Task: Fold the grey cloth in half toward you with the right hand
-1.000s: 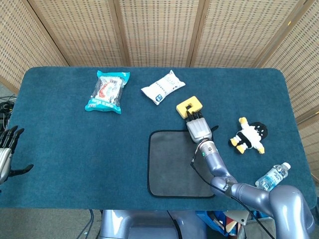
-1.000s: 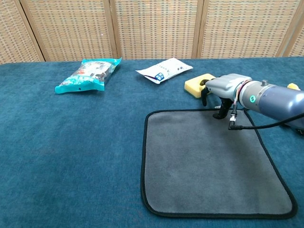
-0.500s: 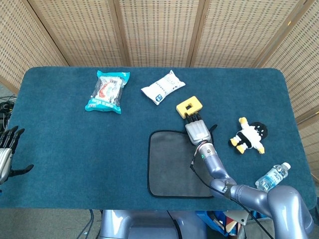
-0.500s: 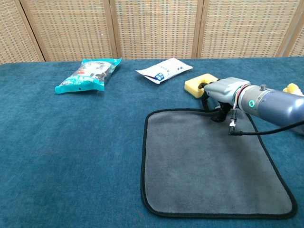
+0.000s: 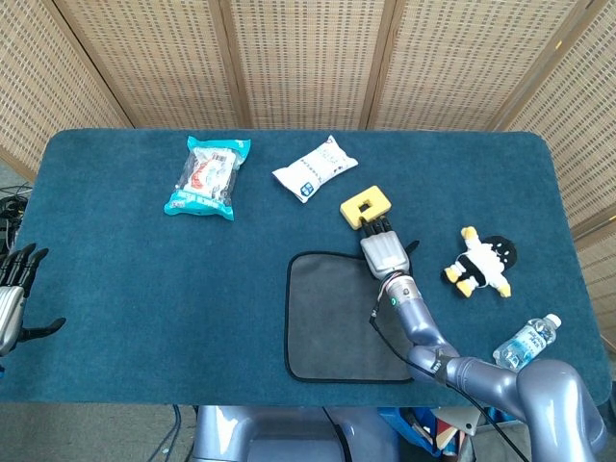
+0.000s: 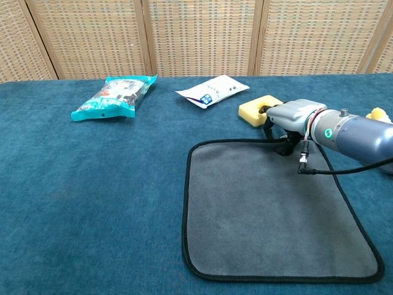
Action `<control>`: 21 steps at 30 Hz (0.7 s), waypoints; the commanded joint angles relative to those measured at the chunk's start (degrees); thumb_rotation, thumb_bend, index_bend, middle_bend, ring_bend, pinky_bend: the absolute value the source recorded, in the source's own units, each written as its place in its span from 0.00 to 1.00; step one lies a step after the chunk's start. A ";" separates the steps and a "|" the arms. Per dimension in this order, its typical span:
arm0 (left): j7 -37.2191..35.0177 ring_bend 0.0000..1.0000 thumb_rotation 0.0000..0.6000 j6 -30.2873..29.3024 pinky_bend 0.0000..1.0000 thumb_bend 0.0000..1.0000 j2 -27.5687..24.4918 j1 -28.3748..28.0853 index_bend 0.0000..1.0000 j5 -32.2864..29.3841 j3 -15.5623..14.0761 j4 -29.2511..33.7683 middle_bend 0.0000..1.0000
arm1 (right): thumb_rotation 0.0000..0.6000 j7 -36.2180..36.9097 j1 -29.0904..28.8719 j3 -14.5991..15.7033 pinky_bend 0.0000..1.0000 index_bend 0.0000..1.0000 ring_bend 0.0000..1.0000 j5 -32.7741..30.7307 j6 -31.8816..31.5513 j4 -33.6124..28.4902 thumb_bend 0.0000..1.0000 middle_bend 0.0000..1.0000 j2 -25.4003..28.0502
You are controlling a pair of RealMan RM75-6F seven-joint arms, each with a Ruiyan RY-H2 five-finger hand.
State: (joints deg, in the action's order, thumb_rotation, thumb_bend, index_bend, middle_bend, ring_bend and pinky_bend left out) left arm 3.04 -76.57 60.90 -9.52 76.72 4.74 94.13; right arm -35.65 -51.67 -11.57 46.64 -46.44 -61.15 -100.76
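The grey cloth [image 5: 332, 318] [image 6: 270, 209] with its black hem lies flat on the blue table, right of the middle and near the front edge. My right hand [image 5: 383, 250] [image 6: 288, 120] is at the cloth's far edge near the far right corner. It is palm down, and its dark fingers [image 6: 280, 146] curl onto the hem and pinch it. Far to the left, my left hand [image 5: 14, 289] hangs beside the table's edge with its fingers spread and nothing in it.
A yellow block with a hole [image 5: 366, 207] [image 6: 258, 109] sits just beyond the right hand. A plush toy [image 5: 481, 262] lies to its right, with a water bottle [image 5: 527, 340] at the front right. A teal packet [image 5: 207, 175] and a white packet [image 5: 314, 167] lie at the back.
The right hand came down from just above the cloth's far edge onto the hem, and its fingers curled in there. The cloth stays flat and the left hand has not moved.
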 commanded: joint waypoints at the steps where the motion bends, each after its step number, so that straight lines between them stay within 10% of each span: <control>1: 0.03 0.00 1.00 0.00 0.00 0.16 0.01 0.01 0.00 -0.01 -0.04 0.01 0.00 | 1.00 0.48 0.19 0.11 0.00 0.60 0.00 0.61 -0.34 -0.35 0.52 0.00 0.20; 21: -1.01 0.00 1.00 -1.66 0.00 0.16 -0.78 0.68 0.00 3.08 -1.19 1.17 0.00 | 1.00 4.94 9.02 6.54 0.00 0.61 0.00 13.24 -12.25 -20.16 0.55 0.00 9.77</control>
State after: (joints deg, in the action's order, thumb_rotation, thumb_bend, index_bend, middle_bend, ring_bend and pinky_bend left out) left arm 2.16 -78.03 60.20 -8.95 79.58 3.66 95.20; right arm -31.30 -44.25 -6.61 58.06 -57.11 -79.17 -92.40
